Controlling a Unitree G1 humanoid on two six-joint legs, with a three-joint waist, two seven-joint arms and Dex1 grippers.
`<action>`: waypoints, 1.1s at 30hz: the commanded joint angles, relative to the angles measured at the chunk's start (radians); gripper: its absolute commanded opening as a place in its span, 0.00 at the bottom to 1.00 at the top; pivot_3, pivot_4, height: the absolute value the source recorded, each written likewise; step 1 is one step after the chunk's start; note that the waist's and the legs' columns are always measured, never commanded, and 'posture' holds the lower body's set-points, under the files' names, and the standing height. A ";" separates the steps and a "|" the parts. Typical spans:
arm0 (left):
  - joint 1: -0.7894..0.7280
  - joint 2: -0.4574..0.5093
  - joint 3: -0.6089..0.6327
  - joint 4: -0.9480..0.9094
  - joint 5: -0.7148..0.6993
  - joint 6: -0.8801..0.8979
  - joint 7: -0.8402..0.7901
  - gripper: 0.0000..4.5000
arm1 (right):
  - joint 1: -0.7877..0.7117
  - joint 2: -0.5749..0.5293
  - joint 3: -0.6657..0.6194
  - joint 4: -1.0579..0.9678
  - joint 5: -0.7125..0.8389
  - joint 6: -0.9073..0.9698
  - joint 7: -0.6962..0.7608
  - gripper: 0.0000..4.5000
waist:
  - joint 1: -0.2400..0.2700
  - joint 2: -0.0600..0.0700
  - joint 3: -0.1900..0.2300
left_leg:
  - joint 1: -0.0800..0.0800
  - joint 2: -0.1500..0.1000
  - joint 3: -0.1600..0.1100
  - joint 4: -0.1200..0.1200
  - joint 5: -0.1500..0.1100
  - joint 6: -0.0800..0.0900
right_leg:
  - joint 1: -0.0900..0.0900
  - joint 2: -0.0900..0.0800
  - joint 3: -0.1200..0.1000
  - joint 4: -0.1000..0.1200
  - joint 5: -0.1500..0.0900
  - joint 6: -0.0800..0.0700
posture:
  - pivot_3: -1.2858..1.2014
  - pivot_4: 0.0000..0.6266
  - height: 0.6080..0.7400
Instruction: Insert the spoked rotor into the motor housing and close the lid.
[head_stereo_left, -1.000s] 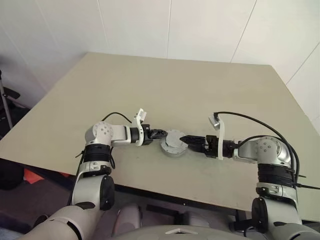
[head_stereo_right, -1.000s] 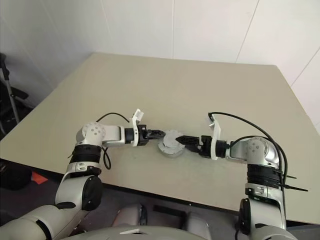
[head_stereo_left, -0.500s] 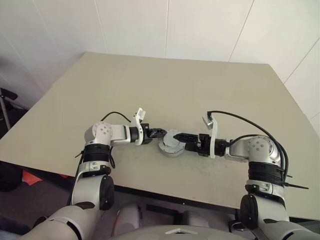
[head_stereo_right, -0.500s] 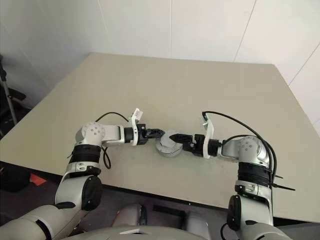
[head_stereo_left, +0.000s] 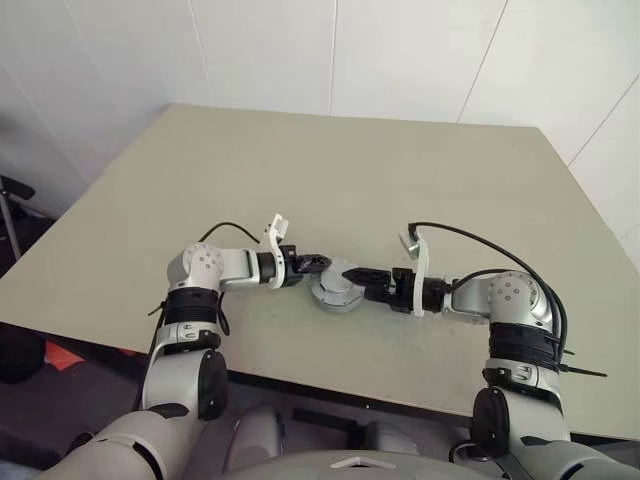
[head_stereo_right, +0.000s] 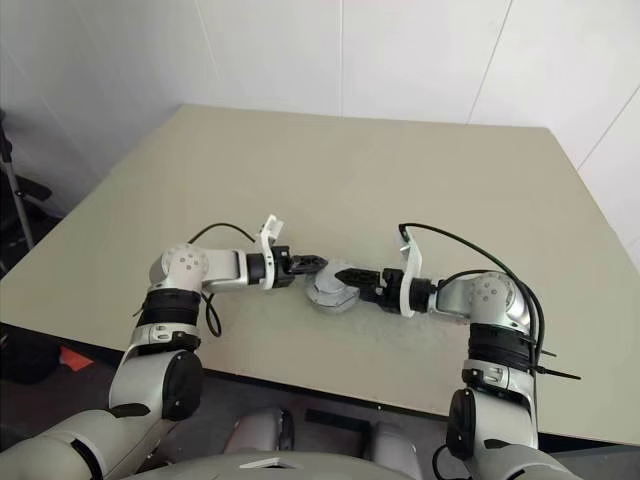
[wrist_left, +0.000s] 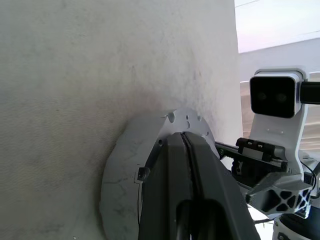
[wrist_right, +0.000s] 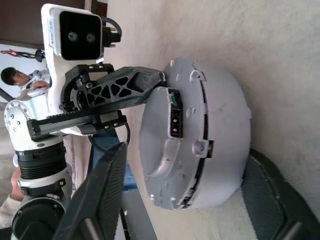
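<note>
Here the motor housing (head_stereo_left: 334, 288) sits flat, lid (wrist_right: 172, 135) closed upward; left jaws pinched together, right spread astride it.

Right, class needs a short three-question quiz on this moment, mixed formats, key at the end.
1. True or false: the lid lies closed on the motor housing.
2. The left pincer has its fingers: A) spread wide, B) pressed together, C) clamped round a cable.
3. Which pincer has one finger on either side of the housing?

Key: 1 true. 2 B. 3 the right pincer, open around it.
</note>
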 joint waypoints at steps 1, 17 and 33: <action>-0.013 0.003 -0.007 0.005 0.004 -0.006 -0.007 0.00 | -0.029 0.008 0.013 -0.006 0.024 -0.011 0.025 0.59 | 0.001 0.000 0.000 | -0.001 0.000 0.000 0.000 0.000 0.000 | -0.001 0.000 0.000 0.000 0.000 0.000 | 0.52 0.00 1.00; -0.003 0.002 -0.017 0.003 0.011 -0.015 -0.013 0.00 | -0.037 -0.003 0.030 0.015 0.011 -0.050 0.047 0.46 | 0.002 0.000 0.000 | -0.001 0.000 0.000 0.000 0.000 0.000 | 0.000 0.000 0.000 0.000 0.000 0.000 | 0.52 0.00 1.00; 0.006 0.003 -0.036 -0.004 0.013 -0.028 -0.026 0.00 | -0.059 0.016 -0.006 0.036 0.011 -0.056 0.021 0.46 | 0.002 0.000 0.000 | -0.001 0.000 0.000 0.000 0.000 0.000 | 0.000 0.000 0.000 0.000 0.000 0.000 | 0.52 0.00 1.00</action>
